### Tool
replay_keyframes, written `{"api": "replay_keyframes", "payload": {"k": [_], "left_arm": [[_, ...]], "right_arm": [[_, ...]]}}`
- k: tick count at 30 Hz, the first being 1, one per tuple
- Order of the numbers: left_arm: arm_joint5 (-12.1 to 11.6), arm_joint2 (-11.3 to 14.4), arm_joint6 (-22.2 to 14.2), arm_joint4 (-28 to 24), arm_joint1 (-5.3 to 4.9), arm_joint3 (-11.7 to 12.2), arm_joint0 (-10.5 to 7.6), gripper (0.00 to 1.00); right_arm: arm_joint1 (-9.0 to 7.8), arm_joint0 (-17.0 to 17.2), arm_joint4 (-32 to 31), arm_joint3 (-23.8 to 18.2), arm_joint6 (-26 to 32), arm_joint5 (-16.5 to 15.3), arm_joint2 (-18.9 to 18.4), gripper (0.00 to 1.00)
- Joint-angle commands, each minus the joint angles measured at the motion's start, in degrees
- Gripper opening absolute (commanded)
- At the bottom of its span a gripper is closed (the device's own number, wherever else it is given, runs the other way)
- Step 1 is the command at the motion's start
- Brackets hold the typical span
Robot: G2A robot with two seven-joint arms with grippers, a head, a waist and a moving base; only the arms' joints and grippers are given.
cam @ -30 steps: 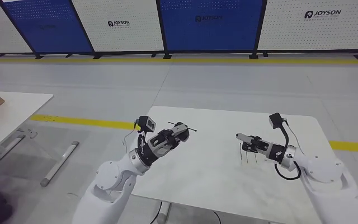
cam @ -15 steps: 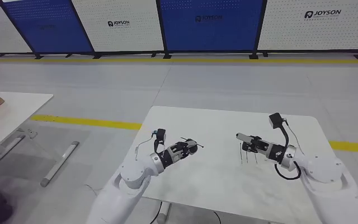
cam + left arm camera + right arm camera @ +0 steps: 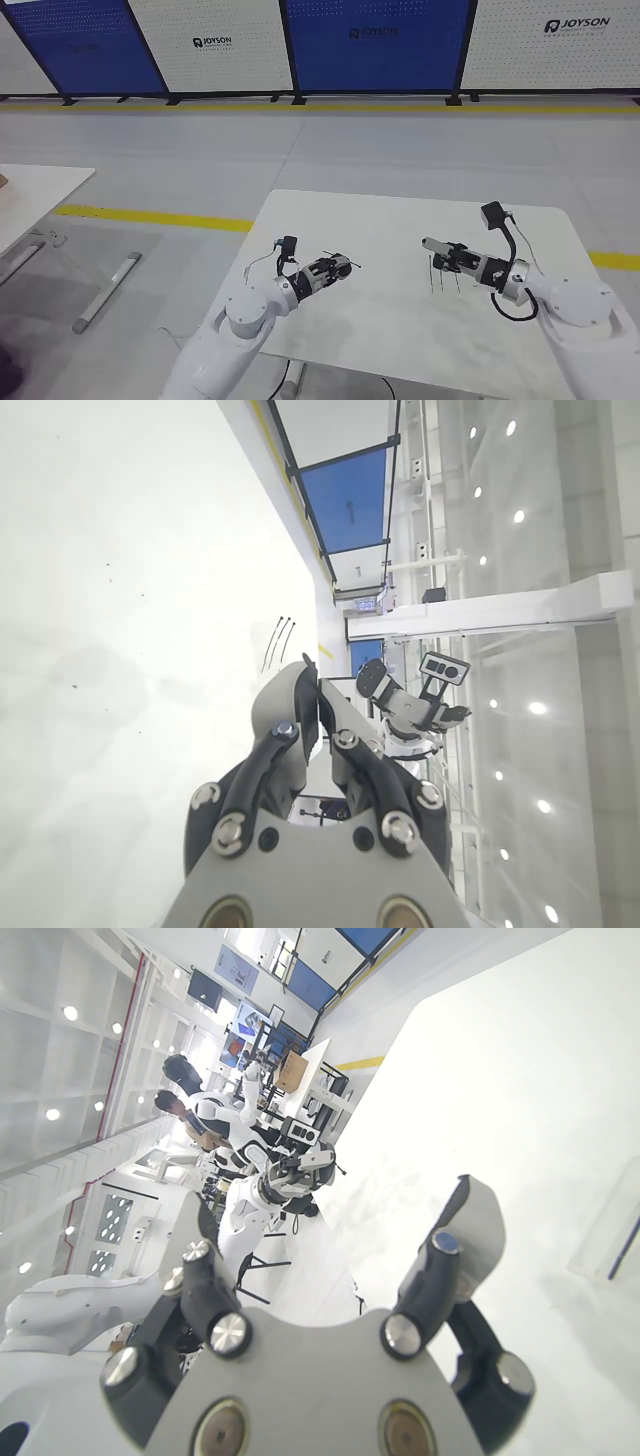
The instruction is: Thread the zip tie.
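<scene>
Two arms lean in over a white table (image 3: 400,215), one from each near corner.

The left arm comes in from the table's 8 o'clock edge with its forearm low. Its left gripper (image 3: 338,266) is over the tabletop at about 9 o'clock and points towards 3 o'clock. Its fingers (image 3: 287,692) are pressed almost together, with only a slit between the pads. They pinch a black zip tie (image 3: 352,264), which crosses the tips as a thin line running from 10 to 4 o'clock. In the left wrist view a small dark stub juts past the pads; it is probably the same tie, though too slim to be sure.

Three spare zip ties (image 3: 443,281) lie flat near the middle of the table. They are side by side, each running from 12 to 6 o'clock, and well apart from the left gripper.

The right arm enters from the 4 o'clock corner with its elbow bent and its forearm aimed at 9 o'clock. The right gripper (image 3: 430,244) sits at 12 o'clock of the spare ties, near them. Its fingers (image 3: 477,1213) are spread wide and hold nothing.

The tabletop is matte, with a few dark specks. Around it is a grey floor (image 3: 400,150) crossed by a yellow line (image 3: 150,217). Blue and white partition panels (image 3: 378,45) stand at 12 o'clock. A second white table (image 3: 35,195) shows at 9 o'clock.
</scene>
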State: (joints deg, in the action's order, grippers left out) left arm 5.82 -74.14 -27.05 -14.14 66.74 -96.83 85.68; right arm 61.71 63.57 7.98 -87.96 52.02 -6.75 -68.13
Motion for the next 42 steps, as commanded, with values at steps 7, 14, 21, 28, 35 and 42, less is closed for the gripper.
{"api": "replay_keyframes", "payload": {"k": [7, 14, 21, 28, 35, 42], "left_arm": [[-5.02, -0.11, 0.86, -2.77, 0.01, -7.20, 1.91, 0.00], [-8.61, -4.33, 2.10, -2.92, -0.67, -20.95, 8.23, 0.00], [-10.59, -7.83, 0.49, -4.27, -1.17, -27.12, 12.75, 0.00], [-5.11, -5.62, 0.19, -0.80, -1.29, -22.36, 10.68, 0.00], [-1.03, -0.05, 0.90, 1.52, -0.84, -12.03, 4.82, 0.00], [-3.18, 2.78, 4.44, 3.14, -0.38, -4.98, 2.07, 0.00]], "right_arm": [[0.00, 0.00, 0.00, 0.00, 0.00, 0.00, 0.00, 1.00], [0.00, 0.00, 0.00, 0.00, 0.00, 0.00, 0.00, 1.00], [0.00, 0.00, 0.00, 0.00, 0.00, 0.00, 0.00, 1.00], [0.00, 0.00, 0.00, 0.00, 0.00, 0.00, 0.00, 1.00], [0.00, 0.00, 0.00, 0.00, 0.00, 0.00, 0.00, 1.00], [0.00, 0.00, 0.00, 0.00, 0.00, 0.00, 0.00, 1.00]]}}
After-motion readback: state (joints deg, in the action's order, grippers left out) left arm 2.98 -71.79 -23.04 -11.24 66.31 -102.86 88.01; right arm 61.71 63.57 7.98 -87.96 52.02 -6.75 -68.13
